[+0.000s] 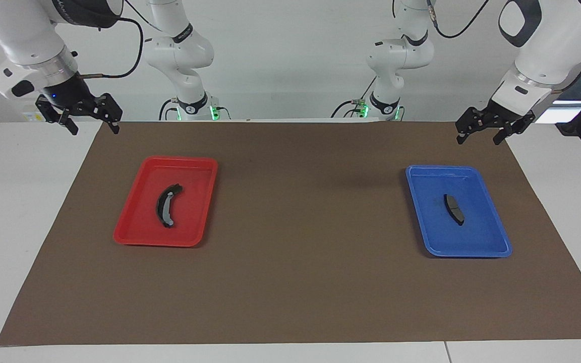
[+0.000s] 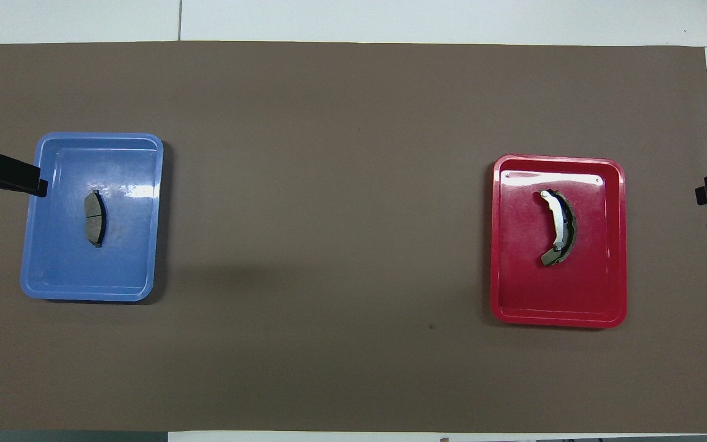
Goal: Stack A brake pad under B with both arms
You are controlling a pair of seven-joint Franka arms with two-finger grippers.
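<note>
**Pads apart, one per tray**

Resting flat in the blue tray (image 1: 492,242) at the left arm's end of the brown mat (image 1: 300,282) is the A brake pad (image 1: 454,208); B (image 1: 166,205) lies in the red tray (image 1: 134,234) at the right arm's end. The left gripper (image 1: 481,130) and right gripper (image 1: 91,121) hang raised by the mat's two short edges, near the trays, jaws spread wide, holding nothing.

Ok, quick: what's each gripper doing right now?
Left gripper: open, empty, raised at the table's edge near the blue tray.
Right gripper: open, empty, raised at the table's edge near the red tray.
</note>
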